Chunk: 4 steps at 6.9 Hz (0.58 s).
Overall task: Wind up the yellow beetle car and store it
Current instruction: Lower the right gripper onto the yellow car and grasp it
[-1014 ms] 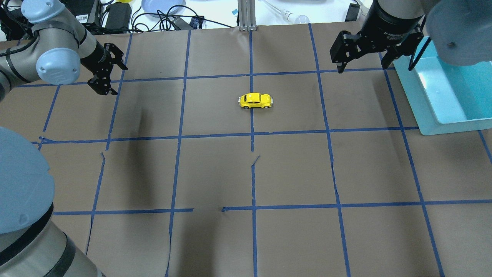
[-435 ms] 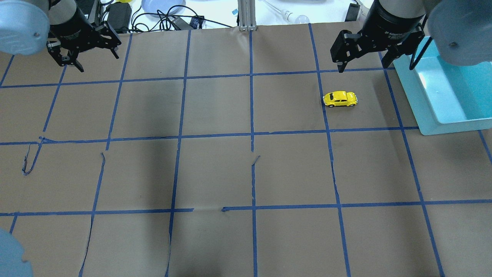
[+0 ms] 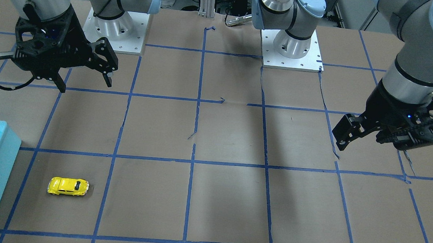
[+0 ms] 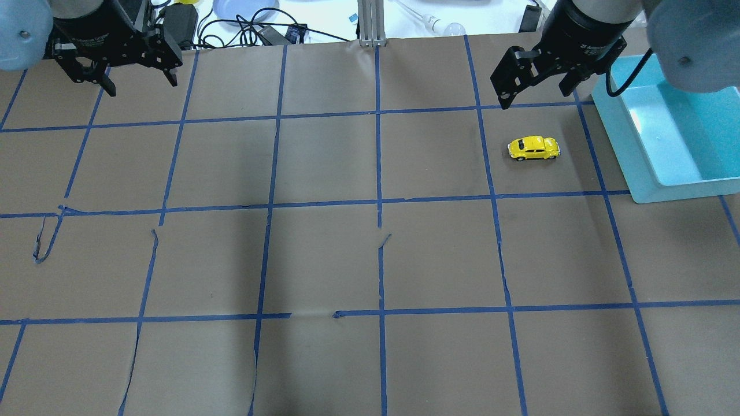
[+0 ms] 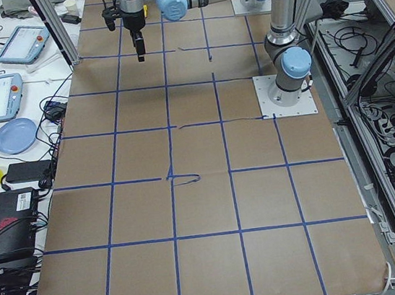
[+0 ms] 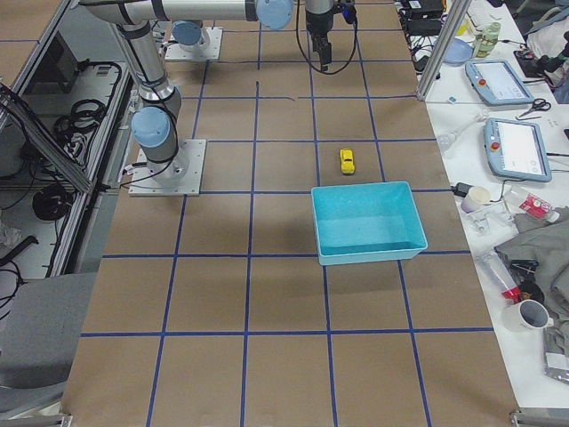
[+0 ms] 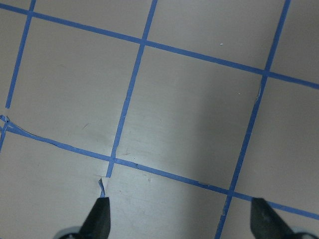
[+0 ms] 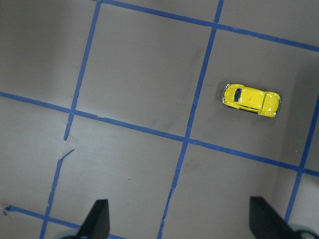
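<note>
Yellow beetle car (image 4: 533, 148) sits on its wheels on the brown-paper table (image 4: 324, 260), in a blue-tape square, near the teal bin (image 4: 688, 190) but apart from it, not inside. Right gripper (image 4: 535, 95) hangs high above the table, jaws spread, holding nothing. Left gripper (image 4: 141, 86) well apart at the opposite side, jaws spread, holding nothing

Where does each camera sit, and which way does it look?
Overhead: behind the robot, looking forward and down; left claw, right claw, yellow beetle car.
Front-facing: across the table, facing the robot; both bases.
Exterior left: table's end, looking along it; left arm near.
Exterior right: opposite end; right arm near, teal bin.
Left wrist: down on taped paper; own fingertips.
Right wrist: down on the car, shared with overhead.
</note>
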Available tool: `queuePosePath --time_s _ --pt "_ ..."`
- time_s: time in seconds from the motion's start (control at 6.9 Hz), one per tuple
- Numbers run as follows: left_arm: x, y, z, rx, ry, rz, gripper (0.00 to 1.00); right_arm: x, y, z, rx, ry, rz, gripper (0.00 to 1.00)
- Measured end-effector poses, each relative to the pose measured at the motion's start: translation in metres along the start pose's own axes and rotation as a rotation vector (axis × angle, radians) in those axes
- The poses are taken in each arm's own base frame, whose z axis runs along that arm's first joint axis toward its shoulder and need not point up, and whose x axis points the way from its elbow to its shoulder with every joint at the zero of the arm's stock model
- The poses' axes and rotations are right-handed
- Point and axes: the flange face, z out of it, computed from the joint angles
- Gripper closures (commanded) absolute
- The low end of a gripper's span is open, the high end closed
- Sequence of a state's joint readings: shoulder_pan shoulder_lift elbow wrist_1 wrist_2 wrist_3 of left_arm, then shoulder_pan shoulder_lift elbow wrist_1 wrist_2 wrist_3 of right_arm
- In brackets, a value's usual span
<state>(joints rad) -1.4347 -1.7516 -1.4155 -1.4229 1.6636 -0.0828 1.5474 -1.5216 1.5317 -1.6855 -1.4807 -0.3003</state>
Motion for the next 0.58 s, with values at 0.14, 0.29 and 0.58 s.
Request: queuePosePath --time_s 0.14,0.29,0.58 --pt "0.003 0.004 -0.002 0.002 0.006 0.009 0.00 0.019 -0.009 0.018 -0.025 -0.015 -0.111 0.00" --pt "0.010 0.008 0.003 -0.012 0.013 0.019 0.00 0.043 -0.018 0.039 -0.044 -0.029 -0.238 0.00" --pt "0.020 0.030 0.019 -0.061 0.026 0.039 0.00 0.096 -0.045 0.101 -0.052 -0.043 -0.497 0.00"
